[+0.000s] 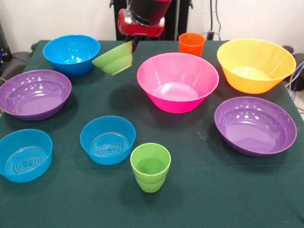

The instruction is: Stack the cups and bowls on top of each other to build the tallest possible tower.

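Observation:
My gripper (132,44) hangs at the table's far side, shut on the rim of the small lime green bowl (114,59), which is tilted and lifted off the cloth. The orange cup (191,43) stands upright just right of it. The pink bowl (177,80) sits in the middle, with the yellow-orange bowl (255,64) at the far right. Two purple bowls lie at the left (34,93) and the right (255,124). Blue bowls sit at the far left (71,53), near middle (108,139) and near left (24,155). The ridged green cup (150,166) stands in front. No tower is in view.
A dark green cloth (209,190) covers the table. The robot's black pedestal (175,19) stands behind the far edge. Cables (297,76) hang at the right edge.

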Robot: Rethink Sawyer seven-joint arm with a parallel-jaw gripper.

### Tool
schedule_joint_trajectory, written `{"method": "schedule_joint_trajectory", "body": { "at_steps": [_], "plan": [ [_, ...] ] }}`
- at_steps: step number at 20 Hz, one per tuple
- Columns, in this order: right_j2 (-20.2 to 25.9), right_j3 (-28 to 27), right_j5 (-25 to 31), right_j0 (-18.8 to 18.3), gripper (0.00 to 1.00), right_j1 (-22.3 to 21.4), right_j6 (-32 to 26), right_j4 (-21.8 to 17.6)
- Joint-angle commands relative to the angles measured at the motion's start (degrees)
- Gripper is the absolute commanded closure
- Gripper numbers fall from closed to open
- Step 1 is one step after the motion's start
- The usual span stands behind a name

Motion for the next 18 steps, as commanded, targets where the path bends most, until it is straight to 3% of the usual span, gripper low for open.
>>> {"method": "schedule_joint_trajectory", "body": {
  "at_steps": [1,8,14,18],
  "plan": [
    [2.91,-8.39,12.29,4.18,1.00,0.07,4.34,2.13],
    [1.11,-18.45,27.27,7.93,1.00,4.29,7.57,3.08],
    [1.79,-24.70,36.24,8.75,1.00,8.55,9.32,5.01],
    [2.00,-25.94,38.21,8.87,1.00,9.03,9.12,5.87]
  ]
}}
